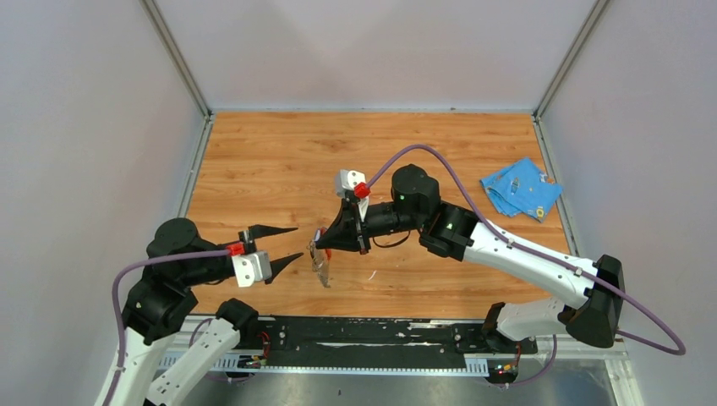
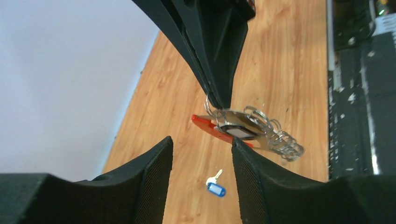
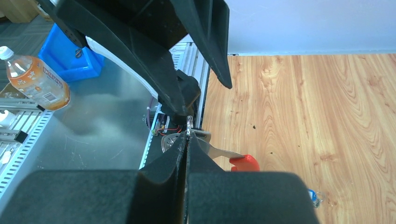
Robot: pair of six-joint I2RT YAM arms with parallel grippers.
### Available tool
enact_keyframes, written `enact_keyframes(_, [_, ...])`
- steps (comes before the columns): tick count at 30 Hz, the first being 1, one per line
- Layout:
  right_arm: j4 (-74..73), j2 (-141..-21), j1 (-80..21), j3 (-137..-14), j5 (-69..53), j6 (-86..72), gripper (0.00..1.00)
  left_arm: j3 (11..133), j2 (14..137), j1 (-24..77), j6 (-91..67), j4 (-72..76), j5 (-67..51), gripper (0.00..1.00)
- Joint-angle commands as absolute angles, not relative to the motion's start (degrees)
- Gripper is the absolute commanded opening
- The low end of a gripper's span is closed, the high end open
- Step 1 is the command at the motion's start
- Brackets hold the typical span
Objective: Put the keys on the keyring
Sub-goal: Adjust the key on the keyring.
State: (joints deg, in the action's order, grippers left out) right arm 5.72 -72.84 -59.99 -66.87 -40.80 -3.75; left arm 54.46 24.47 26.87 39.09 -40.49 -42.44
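Observation:
My right gripper (image 1: 316, 246) is shut on the small metal ring of the keyring (image 1: 321, 262) and holds it above the table. In the left wrist view the keyring (image 2: 219, 132) hangs as a red and silvery strap with a coil of metal rings (image 2: 282, 141). A black-headed piece (image 2: 239, 132), likely the black key, lies against the strap. The blue-headed key (image 2: 215, 188) lies on the wood beyond it and shows in the right wrist view (image 3: 314, 196). My left gripper (image 1: 296, 243) is open and empty, just left of the keyring, not touching it. In the right wrist view, the right gripper (image 3: 187, 140) pinches the ring above the strap's red end (image 3: 245, 163).
A crumpled blue cloth (image 1: 520, 188) with small items on it lies at the back right of the wooden table (image 1: 279, 161). A black rail (image 1: 363, 334) runs along the near edge. Off the table are a blue bin (image 3: 70, 58) and a bottle (image 3: 35, 79).

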Motion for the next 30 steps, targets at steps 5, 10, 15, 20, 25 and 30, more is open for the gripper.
enact_keyframes(5, [3.7, -72.7, -59.3, -68.2, -42.8, -0.9, 0.0, 59.5, 32.9, 27.2, 23.5, -41.2, -48.9, 0.55])
enact_keyframes(10, [3.5, -72.3, -59.3, -68.4, -42.8, -0.3, 0.0, 60.5, 36.0, 27.2, 18.2, -41.2, -48.5, 0.51])
enact_keyframes(15, [2.7, -72.2, -59.3, -68.8, -42.3, 0.9, 0.0, 60.5, 37.1, 27.2, 15.3, -41.2, -51.0, 0.44])
enact_keyframes(20, [2.6, -71.9, -59.3, -68.8, -42.1, 1.5, 0.0, 59.8, 36.8, 27.2, 15.5, -41.1, -51.3, 0.32])
enact_keyframes(25, [2.6, -71.8, -59.3, -68.6, -42.1, 1.4, 0.0, 59.3, 36.5, 27.2, 15.8, -41.1, -51.2, 0.21])
enact_keyframes(30, [2.9, -72.0, -59.3, -68.5, -42.5, 1.1, 0.0, 58.9, 36.1, 27.2, 16.2, -41.0, -50.5, 0.05])
